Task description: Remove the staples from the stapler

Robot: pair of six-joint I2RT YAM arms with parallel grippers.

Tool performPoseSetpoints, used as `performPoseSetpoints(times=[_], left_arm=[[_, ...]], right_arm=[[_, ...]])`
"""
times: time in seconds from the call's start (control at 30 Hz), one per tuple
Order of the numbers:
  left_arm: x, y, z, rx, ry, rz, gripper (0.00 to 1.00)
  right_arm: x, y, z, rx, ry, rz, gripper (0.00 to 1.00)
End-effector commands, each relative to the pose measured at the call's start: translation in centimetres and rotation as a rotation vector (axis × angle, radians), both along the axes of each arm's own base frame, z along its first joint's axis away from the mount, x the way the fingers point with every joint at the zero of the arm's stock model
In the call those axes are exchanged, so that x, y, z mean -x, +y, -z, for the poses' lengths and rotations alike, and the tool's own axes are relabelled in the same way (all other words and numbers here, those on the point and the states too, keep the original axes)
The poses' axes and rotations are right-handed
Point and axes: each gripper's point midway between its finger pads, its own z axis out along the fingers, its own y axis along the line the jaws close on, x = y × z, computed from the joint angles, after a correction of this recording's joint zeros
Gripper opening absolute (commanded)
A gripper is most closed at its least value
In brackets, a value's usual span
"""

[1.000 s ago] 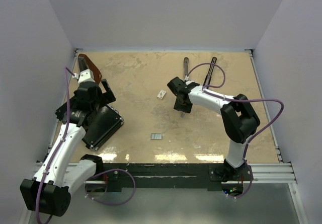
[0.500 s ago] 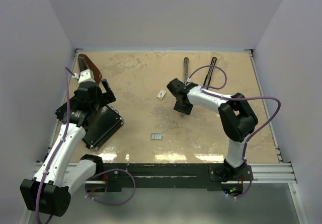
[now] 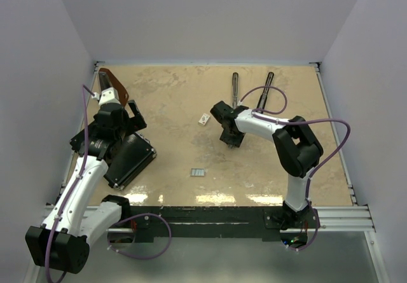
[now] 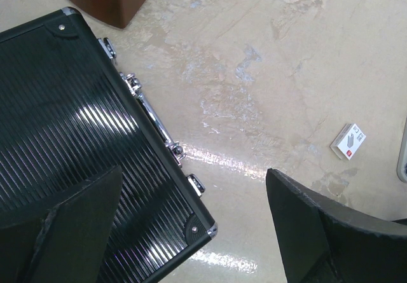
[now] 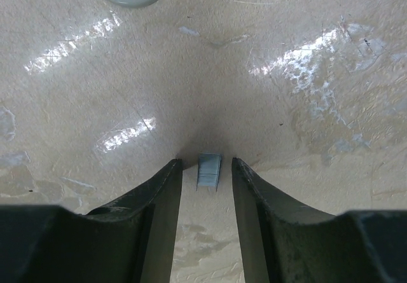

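We are holding our right gripper (image 5: pixel 206 163) low at the table (image 3: pixel 172 98), its jaws half apart around a strip of staples (image 5: pixel 208 173), not touching it. Our left gripper (image 4: pixel 194 168) is hanging spread wide above the black case (image 4: pixel 70 117). The stapler (image 3: pixel 267 84) is lying in two pieces near the far edge.

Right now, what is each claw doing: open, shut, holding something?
Left gripper: wide open, holding nothing.
Right gripper: partly open, fingers either side of a staple strip, not touching it.

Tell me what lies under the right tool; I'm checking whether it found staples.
A grey strip of staples lies on the table between the right tool's fingers, a gap either side. In the top view the tool covers it.
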Motion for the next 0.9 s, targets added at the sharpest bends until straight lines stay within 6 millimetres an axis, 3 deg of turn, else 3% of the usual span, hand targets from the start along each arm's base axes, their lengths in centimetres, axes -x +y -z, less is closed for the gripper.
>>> performPoseSetpoints(times=[0.0, 0.23, 0.57, 0.87], left_arm=[[-0.4, 0.1, -0.9, 0.001, -0.044, 0.004, 1.00], [-0.3, 0.1, -0.8, 0.000, -0.043, 0.003, 1.00], [-0.3, 0.1, -1.0, 0.003, -0.049, 0.003, 0.99], [-0.3, 0.1, -1.1, 0.001, -0.052, 0.004, 0.99]], right_arm=[[0.2, -0.8, 0.4, 0.028, -0.004, 0.034, 0.40], [0.9, 0.2, 0.3, 0.018, -0.005, -0.055, 0.33], [3.4, 0.0, 0.4, 0.067, 0.012, -0.116, 0.23], [5.4, 3.0, -0.4, 0.049, -0.003, -0.231, 0.18]])
